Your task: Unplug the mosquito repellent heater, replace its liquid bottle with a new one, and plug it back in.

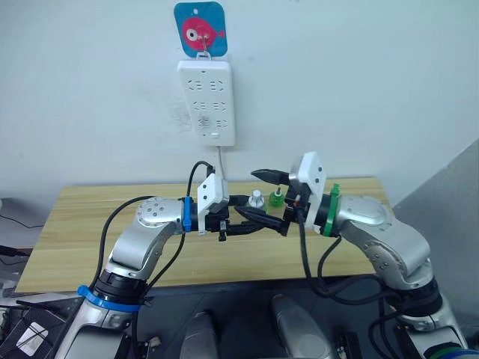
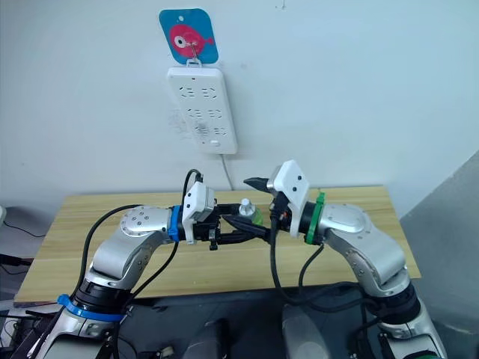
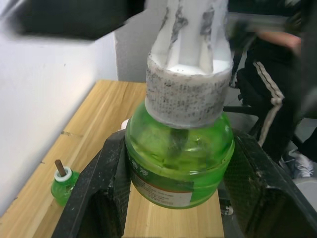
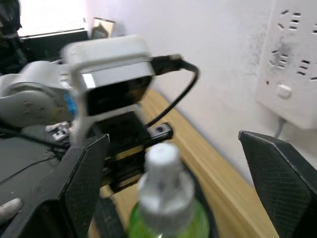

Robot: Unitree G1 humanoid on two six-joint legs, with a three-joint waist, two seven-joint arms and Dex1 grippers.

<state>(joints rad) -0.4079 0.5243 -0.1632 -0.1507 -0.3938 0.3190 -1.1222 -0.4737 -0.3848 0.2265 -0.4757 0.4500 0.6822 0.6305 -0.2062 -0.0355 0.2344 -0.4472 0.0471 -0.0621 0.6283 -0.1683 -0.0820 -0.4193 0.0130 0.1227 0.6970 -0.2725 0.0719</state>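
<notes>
Holding a green liquid bottle (image 3: pixel 178 148) by its belly in the left gripper (image 3: pixel 176 188), one finger pressed to each side. Flanking its white cap (image 4: pixel 161 183) with the right gripper (image 4: pixel 173 139), fingers spread wide and touching nothing. Working straight below the power strip (image 1: pixel 206 101), out over the table (image 1: pixel 97 224).

Likely uncapping the fresh bottle. To do it well: centre the cap between the spread fingers, close on the cap alone, and twist about the bottle's own axis. Grip the belly firmly so it does not spin or tip liquid.

Standing about upright, long axis vertical, cap pointing up toward the power strip.

Below the power strip at the table's wall edge, a second, smaller green bottle (image 3: pixel 63 186) with a bare wick. No plug in the power strip's sockets. Cannot make out the mosquito repellent heater itself.
</notes>
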